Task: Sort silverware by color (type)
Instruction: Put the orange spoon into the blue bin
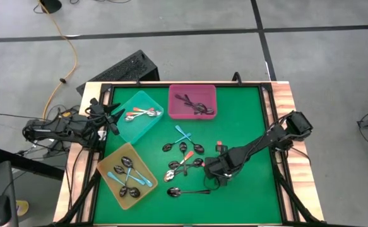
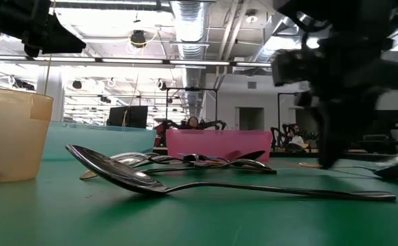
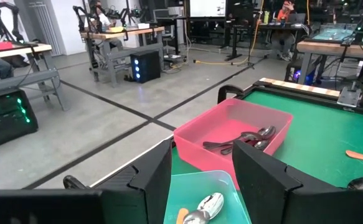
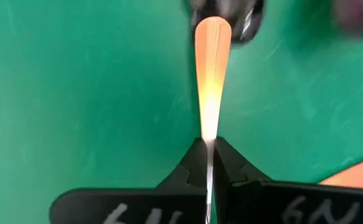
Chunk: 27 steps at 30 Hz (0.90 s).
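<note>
Loose spoons (image 1: pixel 184 153) with blue, orange or dark handles lie in the middle of the green mat. My right gripper (image 1: pixel 216 171) is at their right side, shut on an orange-handled spoon (image 4: pixel 210 74). A long dark spoon (image 2: pixel 185 181) lies flat nearest the near edge. The teal tray (image 1: pixel 139 115) holds orange-handled spoons, the pink tray (image 1: pixel 193 101) dark ones, and the yellow tray (image 1: pixel 127 174) blue-handled and dark ones. My left gripper (image 3: pixel 201 155) hovers open over the teal tray's left end (image 1: pixel 113 120), touching nothing. My right gripper pinches the orange-handled spoon by its thin metal neck (image 4: pixel 207 163), just below the orange handle, between its two fingertips (image 4: pixel 193 158). The fingers lie along the spoon, and the handle juts out past them. Whether the spoon is clear of the mat I cannot tell.
The three trays stand along the mat's far and left sides. A raised dark frame (image 1: pixel 269 126) borders the mat, with wooden table edges (image 1: pixel 294 113) beyond. Bare mat (image 1: pixel 247 113) lies toward the far right corner. People sit at benches in the room behind.
</note>
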Each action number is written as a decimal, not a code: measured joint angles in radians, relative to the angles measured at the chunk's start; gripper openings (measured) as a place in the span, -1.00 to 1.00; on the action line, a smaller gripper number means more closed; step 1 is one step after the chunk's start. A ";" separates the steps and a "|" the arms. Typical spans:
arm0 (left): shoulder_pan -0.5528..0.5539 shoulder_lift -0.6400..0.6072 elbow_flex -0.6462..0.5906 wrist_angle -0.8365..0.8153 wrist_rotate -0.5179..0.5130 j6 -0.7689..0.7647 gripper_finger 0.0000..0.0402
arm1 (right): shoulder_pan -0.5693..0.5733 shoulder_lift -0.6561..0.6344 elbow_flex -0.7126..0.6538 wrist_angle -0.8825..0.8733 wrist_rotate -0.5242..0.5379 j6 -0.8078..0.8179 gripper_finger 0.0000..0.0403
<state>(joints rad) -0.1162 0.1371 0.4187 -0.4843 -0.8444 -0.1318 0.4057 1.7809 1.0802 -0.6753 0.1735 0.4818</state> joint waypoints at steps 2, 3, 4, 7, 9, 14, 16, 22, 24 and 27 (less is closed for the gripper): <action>0.000 0.000 0.000 0.000 0.000 0.000 -0.21 | 0.000 -0.001 0.015 -0.003 0.008 -0.003 -0.95; 0.000 0.000 0.000 0.000 0.000 0.000 -0.21 | 0.000 -0.001 0.021 -0.005 0.006 -0.008 -0.95; 0.000 0.000 0.000 0.000 0.000 0.000 -0.21 | 0.001 -0.001 0.026 -0.005 0.006 -0.009 -0.95; 0.000 0.000 0.000 0.000 0.000 0.000 -0.21 | 0.002 -0.002 0.042 -0.005 0.006 -0.010 -0.95; 0.000 0.000 0.000 0.000 0.000 0.000 -0.21 | 0.001 -0.002 0.055 0.000 0.007 -0.026 -0.96; 0.000 0.000 0.000 0.000 0.000 0.000 -0.21 | -0.027 -0.005 0.083 0.080 0.020 -0.118 -0.96; 0.000 0.000 0.000 0.000 0.000 0.000 -0.21 | -0.050 -0.005 0.091 0.117 0.042 -0.169 -0.96; 0.000 0.000 0.000 0.000 0.000 0.000 -0.21 | -0.147 -0.005 0.101 0.359 0.090 -0.334 -0.96; 0.000 0.000 0.000 0.000 0.000 0.000 -0.21 | -0.180 -0.006 0.101 0.502 0.090 -0.395 -0.96; 0.000 0.000 0.000 0.000 0.000 0.000 -0.21 | -0.231 -0.006 0.102 0.747 0.090 -0.490 -0.96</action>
<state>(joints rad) -0.1162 0.1371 0.4187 -0.4843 -0.8444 -0.1318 0.1747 1.7753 1.1820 0.0712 0.2632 -0.0086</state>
